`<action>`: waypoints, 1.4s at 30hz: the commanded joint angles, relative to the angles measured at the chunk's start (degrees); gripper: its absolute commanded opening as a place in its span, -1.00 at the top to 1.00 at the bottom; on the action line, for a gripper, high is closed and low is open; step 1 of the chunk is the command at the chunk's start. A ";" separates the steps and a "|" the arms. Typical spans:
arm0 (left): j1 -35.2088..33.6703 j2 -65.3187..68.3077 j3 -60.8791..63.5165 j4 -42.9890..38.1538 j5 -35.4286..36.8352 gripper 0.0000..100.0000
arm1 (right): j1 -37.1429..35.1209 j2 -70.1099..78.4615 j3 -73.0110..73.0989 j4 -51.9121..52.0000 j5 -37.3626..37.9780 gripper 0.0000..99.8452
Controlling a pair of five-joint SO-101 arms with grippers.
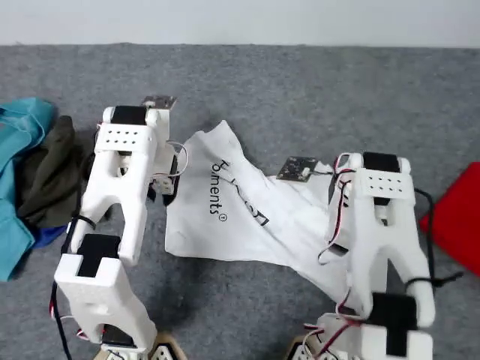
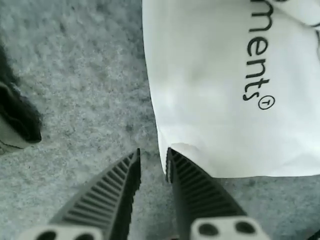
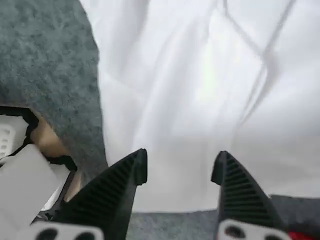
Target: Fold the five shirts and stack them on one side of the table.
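A white shirt (image 1: pixel 247 217) with dark print lies crumpled and spread in the middle of the grey table. My left arm (image 1: pixel 124 172) stands at the shirt's left edge. In the left wrist view, the left gripper (image 2: pixel 152 152) is just above the cloth-covered table, its fingers a narrow gap apart with nothing between them. One fingertip (image 2: pixel 172 157) sits right beside a corner of the white shirt (image 2: pixel 215 75). My right arm (image 1: pixel 379 217) is over the shirt's right part. The right gripper (image 3: pixel 182 157) hangs half open above the wrinkled white shirt (image 3: pixel 200 75).
A heap of shirts lies at the table's left edge, with a teal shirt (image 1: pixel 15 150) and a dark olive one (image 1: pixel 52 176) on top. A red shirt (image 1: pixel 459 217) lies at the right edge. Bare grey table surface (image 1: pixel 300 90) stretches behind the white shirt.
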 commanded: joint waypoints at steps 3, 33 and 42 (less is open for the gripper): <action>0.26 -3.78 0.04 1.85 0.35 0.83 | 5.05 6.90 -0.88 -6.55 -0.35 0.58; 15.03 24.62 -48.57 -8.97 5.45 0.58 | 4.18 11.82 -7.03 -0.57 0.44 0.98; 15.56 48.53 -71.52 -5.63 5.19 0.58 | 4.26 -0.13 -6.95 -0.40 4.57 0.98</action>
